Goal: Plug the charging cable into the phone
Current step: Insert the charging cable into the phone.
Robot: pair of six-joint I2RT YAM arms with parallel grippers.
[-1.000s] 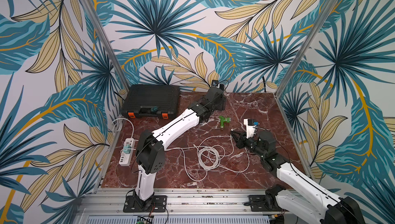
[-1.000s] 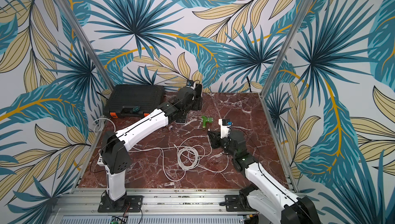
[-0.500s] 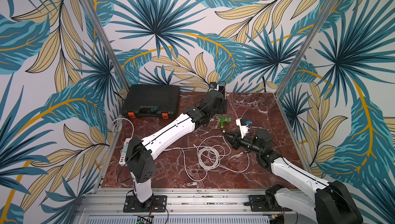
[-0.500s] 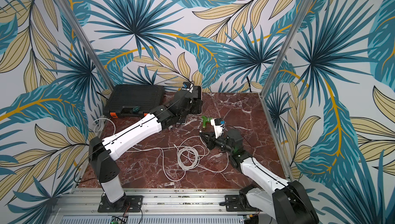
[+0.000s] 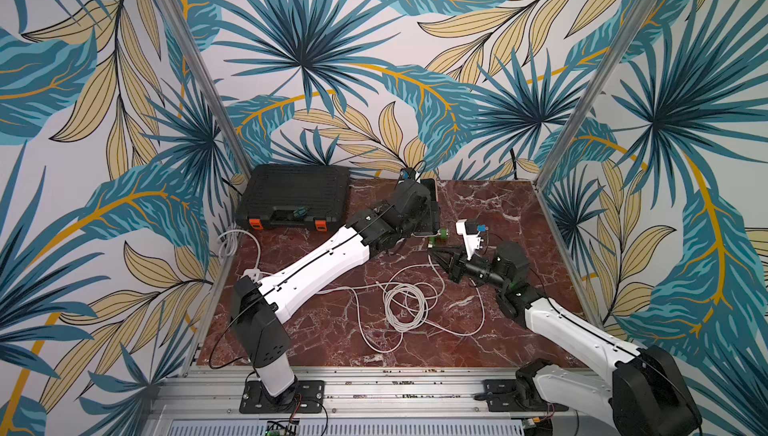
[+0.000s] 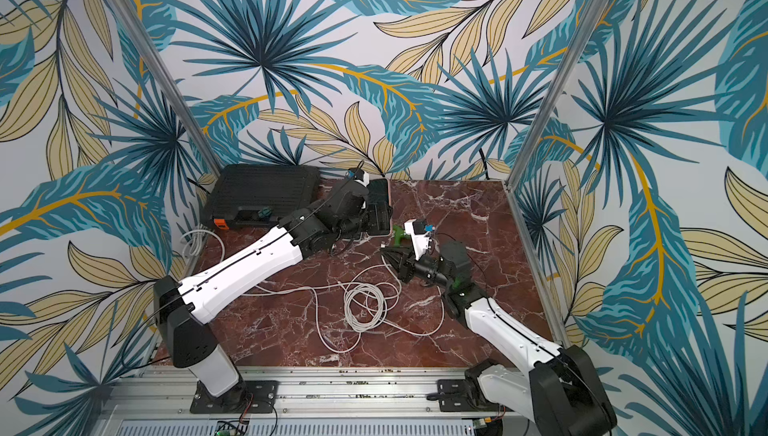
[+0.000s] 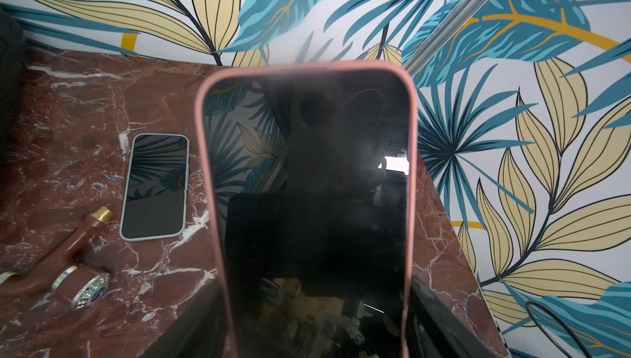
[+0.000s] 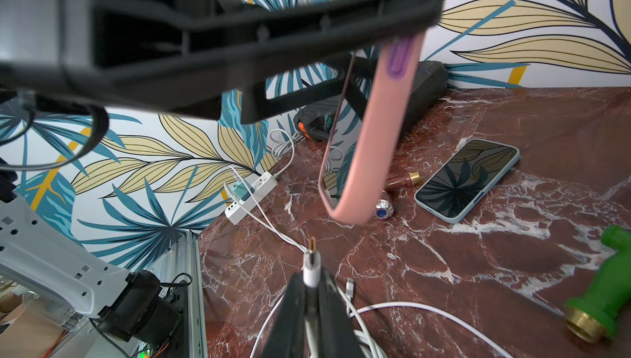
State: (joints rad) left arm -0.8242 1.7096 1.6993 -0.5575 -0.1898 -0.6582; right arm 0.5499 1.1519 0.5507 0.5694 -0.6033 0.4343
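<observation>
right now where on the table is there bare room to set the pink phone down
Bare marble: the far right corner of the table, between back wall and right gripper; also the near edge between charging cable and right arm. Crowded: the centre, with cable loops and green fitting.

Clear gap between cable plug (image 8: 311, 266) and pink phone (image 8: 372, 148), second phone (image 8: 466, 179) and green fitting (image 8: 601, 288) lying aside

Both top views look down from high in front over the surface (image 5: 498, 213). The left wrist camera sits close against the pink-cased phone (image 7: 307, 185), facing the back wall (image 7: 529, 117). The right wrist camera sights along its fingers (image 8: 286, 315) and cable plug (image 8: 312, 264) toward it.
</observation>
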